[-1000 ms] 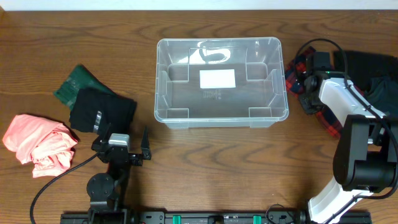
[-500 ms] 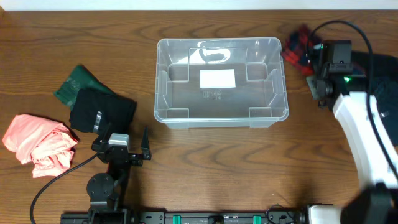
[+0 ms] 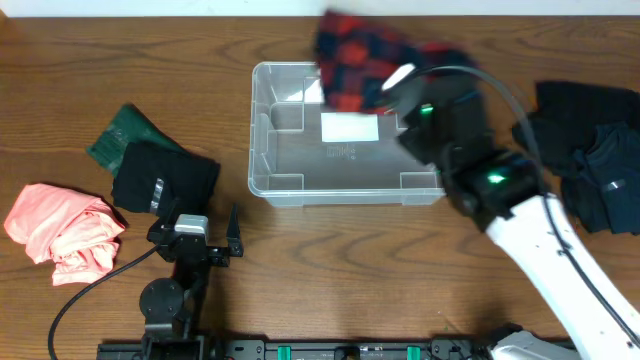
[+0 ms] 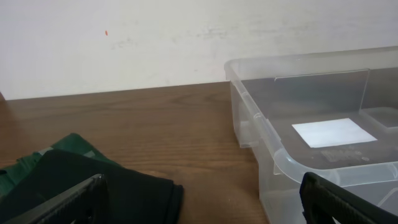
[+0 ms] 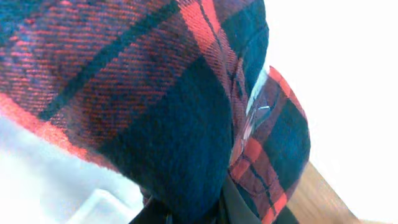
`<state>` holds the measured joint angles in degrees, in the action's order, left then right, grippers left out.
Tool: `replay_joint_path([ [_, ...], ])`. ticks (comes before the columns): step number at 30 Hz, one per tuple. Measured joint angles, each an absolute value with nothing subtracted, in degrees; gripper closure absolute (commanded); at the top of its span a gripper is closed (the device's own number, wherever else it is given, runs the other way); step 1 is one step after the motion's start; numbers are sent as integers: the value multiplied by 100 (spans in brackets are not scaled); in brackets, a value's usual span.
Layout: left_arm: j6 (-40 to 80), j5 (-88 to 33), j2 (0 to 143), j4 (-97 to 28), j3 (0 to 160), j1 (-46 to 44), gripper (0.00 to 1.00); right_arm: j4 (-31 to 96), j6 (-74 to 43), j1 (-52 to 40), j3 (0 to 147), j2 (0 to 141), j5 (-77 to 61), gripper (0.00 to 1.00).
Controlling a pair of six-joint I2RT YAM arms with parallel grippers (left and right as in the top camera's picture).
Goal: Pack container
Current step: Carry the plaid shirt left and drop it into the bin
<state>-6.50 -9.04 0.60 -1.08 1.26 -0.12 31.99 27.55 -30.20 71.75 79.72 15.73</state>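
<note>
Left fingers (image 4: 68,200) stand wide apart and empty, well above the counter (image 3: 300,260), near the pink cloth (image 3: 60,232), green cloth (image 3: 122,135) and black cloth (image 3: 165,175). Next sits the container (image 3: 350,197), open side up, long axis running left to right, white label (image 3: 349,126) on its base. My right fingers (image 5: 230,211) grip a plaid cloth (image 3: 370,60) above its far rim, hiding part of it; dark clothes (image 3: 590,150) lie rightmost.

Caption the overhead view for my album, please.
Right pincer holds a red-and-navy plaid cloth above the clear rectangular plastic container.
</note>
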Motion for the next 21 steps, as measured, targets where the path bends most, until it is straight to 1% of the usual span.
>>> replay_joint_path([
  [4,-650,-902,60,-110,126,-12,2,3214,2659,-3227,7175,8650,1389,99],
  [10,-650,-902,60,-108,126,-12,2,3321,2571,-3234,7172,9636,1017,99],
  [11,-650,-904,60,-110,126,-12,2,3339,2569,-3234,7172,9732,947,91],
  [12,-650,-904,60,-110,126,-12,2,3358,2567,-3242,7172,9826,869,63],
  [13,-650,-904,60,-108,126,-12,2,3380,2530,-3249,7172,9898,814,14],
  [14,-650,-904,60,-110,126,-12,2,3395,2532,-3249,7172,9926,773,1],
  [18,-650,-904,60,-110,126,-12,2,3336,2528,-3249,7179,9848,770,1],
  [21,-650,-904,60,-110,126,-12,2,3288,2512,-3249,7196,9522,1041,1],
])
